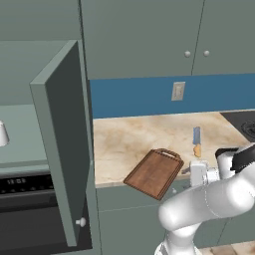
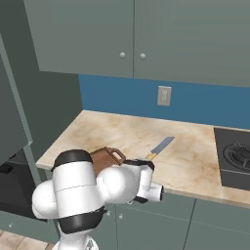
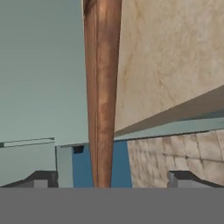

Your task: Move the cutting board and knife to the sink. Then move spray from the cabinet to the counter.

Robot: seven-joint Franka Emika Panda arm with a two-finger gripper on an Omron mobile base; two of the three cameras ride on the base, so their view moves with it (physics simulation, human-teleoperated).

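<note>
Board (image 1: 155, 173) lies on the counter (image 1: 124, 139), one corner overhanging the front edge; knife (image 1: 196, 141) sits just beyond it. Hand view looks along the board's rim (image 3: 103, 96), which runs between wide-open fingers (image 3: 41, 178). Judged step: grasping the board. The gripper (image 3: 109, 179) should centre on the rim and close squarely to prevent the board swinging.

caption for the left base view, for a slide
Cutting board overhangs the counter edge, knife behind it.
</note>
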